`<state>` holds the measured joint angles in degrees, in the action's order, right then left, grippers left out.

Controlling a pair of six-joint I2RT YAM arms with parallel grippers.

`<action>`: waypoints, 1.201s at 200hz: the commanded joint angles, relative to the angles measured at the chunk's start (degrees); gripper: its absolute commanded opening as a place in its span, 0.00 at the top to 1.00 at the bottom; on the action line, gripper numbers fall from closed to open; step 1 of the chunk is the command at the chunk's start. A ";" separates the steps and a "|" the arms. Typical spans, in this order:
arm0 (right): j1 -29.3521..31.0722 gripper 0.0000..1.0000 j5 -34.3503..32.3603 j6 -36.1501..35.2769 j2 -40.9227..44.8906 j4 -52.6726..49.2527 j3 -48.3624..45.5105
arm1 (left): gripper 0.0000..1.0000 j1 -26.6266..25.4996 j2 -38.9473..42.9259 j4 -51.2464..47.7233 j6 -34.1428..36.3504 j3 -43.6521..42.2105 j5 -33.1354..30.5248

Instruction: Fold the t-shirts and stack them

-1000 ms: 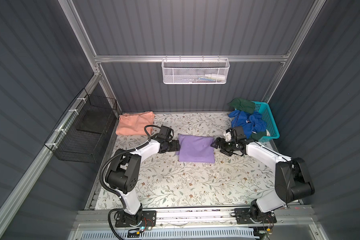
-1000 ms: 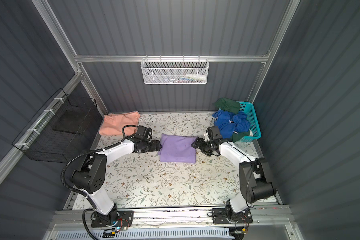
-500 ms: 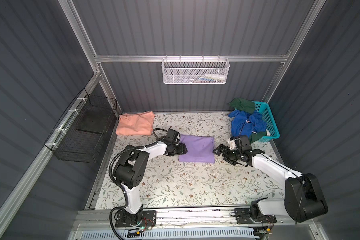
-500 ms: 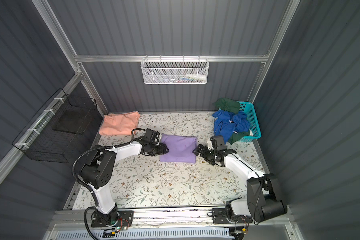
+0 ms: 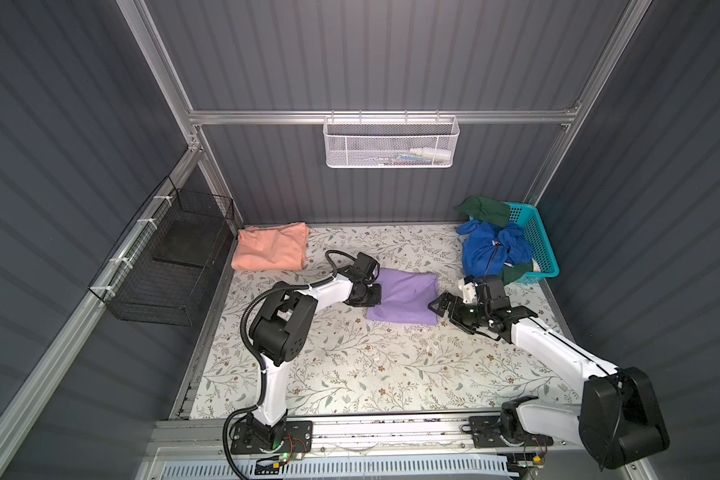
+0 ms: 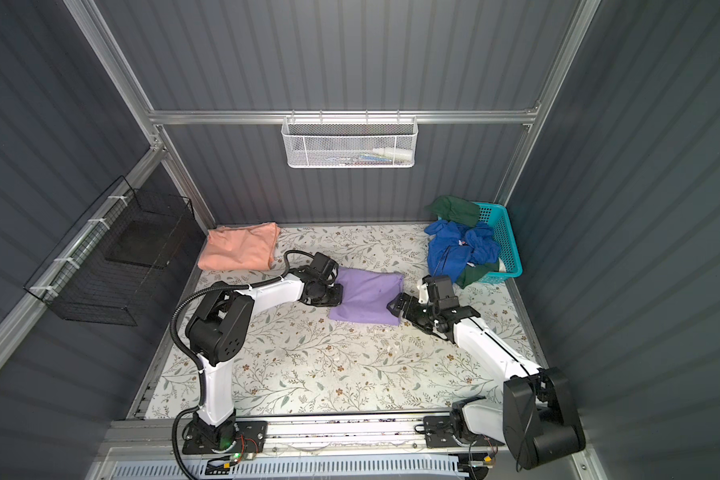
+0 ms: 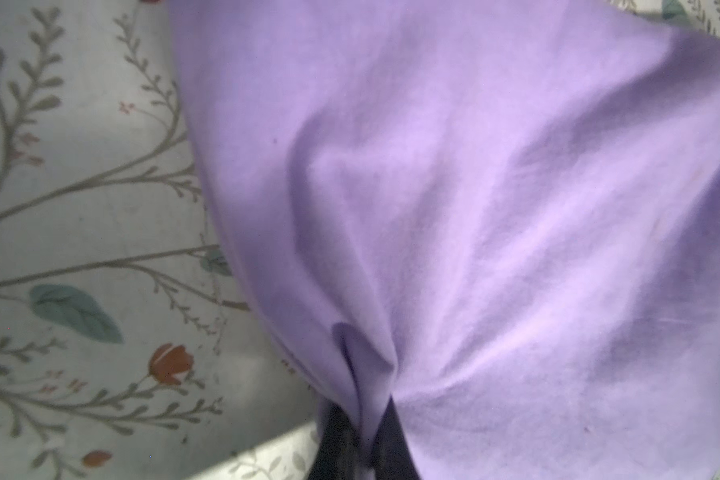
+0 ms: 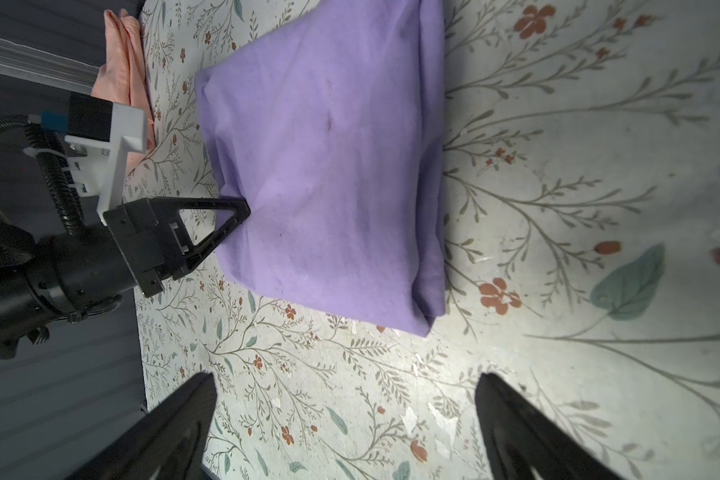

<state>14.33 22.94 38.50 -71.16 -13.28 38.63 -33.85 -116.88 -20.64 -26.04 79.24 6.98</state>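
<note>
- Where things lie: the lavender tee (image 5: pixel 406 297) sits mid-table as a folded packet. The salmon tee (image 5: pixel 271 249) lies folded at the far-left corner, well apart, so stacking isn't done yet.
- Left gripper (image 5: pixel 374 294): fingers (image 7: pixel 335 444) are pinched tight on a tuck of the lavender tee's left edge, and the cloth puckers into the pinch. Can't tell how many layers are caught.
- Right gripper (image 8: pixel 346 415): fingers are spread wide and hold nothing. It's just beside the tee's right edge, not touching it in the wrist view.
- Risk 1 — one-sided lift: if the left pulls w/o the right gripping, the packet prob. hangs from one edge and unfolds, as soft cotton has no stiffness.
- Risk 2: if the pinch has the outer layer only, the inner folds may slide out en route to the salmon tee.
- Risk 3: dragging instead of lifting could shear the folds and bunch the tablecloth (image 5: pixel 350 361).
- Risk 4: if the right bites too shallow, a corner slips and the packet skews.
- Risk 5 — landing off-centre on the salmon tee, or shoving it at the wall, gives a messy stack.
- Minor: the basket (image 5: pixel 537 241) w/ blue clothes (image 5: pixel 487 249) sits near the right arm, so a swing could snag it.
</note>
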 commanded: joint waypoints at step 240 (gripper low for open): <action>-0.66 0.01 3.68 -3.08 -6.79 3.05 2.20 | 1.00 7.83 -10.80 -22.99 21.44 35.55 -20.24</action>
<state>14.11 25.74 36.88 -77.69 -10.81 39.62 -26.46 -126.30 -41.19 -8.49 110.87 -10.68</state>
